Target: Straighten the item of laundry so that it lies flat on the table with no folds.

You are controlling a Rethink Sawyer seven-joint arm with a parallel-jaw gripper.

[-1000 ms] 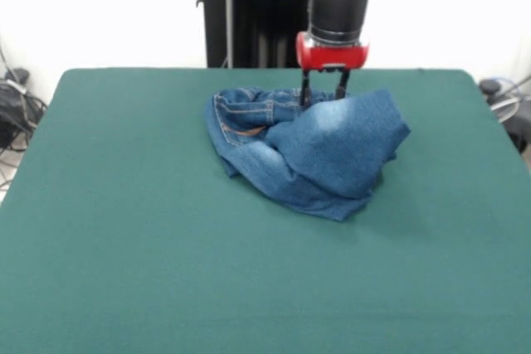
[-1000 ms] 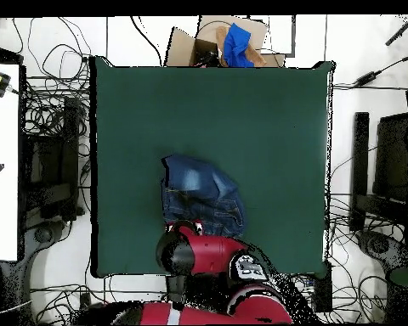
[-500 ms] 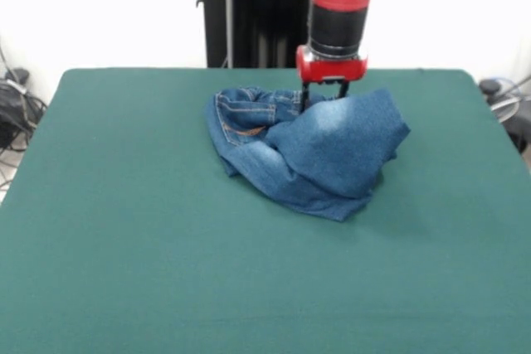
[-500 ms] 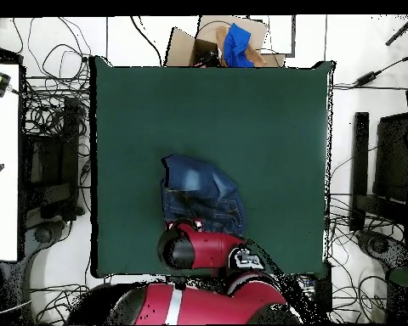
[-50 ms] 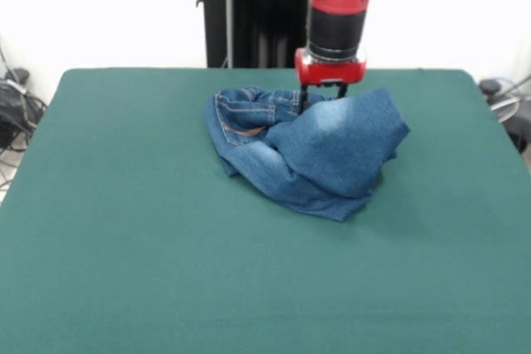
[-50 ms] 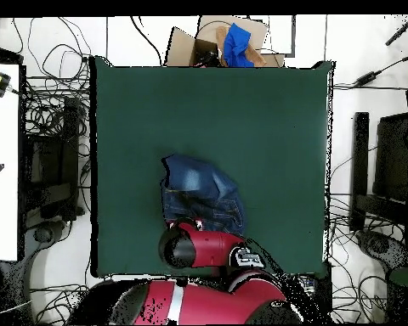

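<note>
Denim jeans [image 5: 311, 151] bunched in a heap on green surface [image 5: 149, 271], far half, a bit right of centre in front view. Not flat: one faded panel folded over toward 3 o'clock, waistband and orange-stitched pocket exposed at 9–10 o'clock side of heap. In overhead view, jeans [image 6: 201, 197] toward 6 o'clock of surface [image 6: 267, 119], slightly left of middle, red arm [image 6: 199, 248] just below, covering heap's lower edge. Tool [image 5: 324, 94] at 12 o'clock edge of heap, tips down at the cloth behind the fold; prongs wide apart, tips hidden by denim, so grip state cannot tell. Cardboard box [image 6: 209, 41] with blue cloth [image 6: 237, 44] off surface at 12 o'clock in overhead view. Cables [image 6: 46, 110] on floor along 9 o'clock side.
</note>
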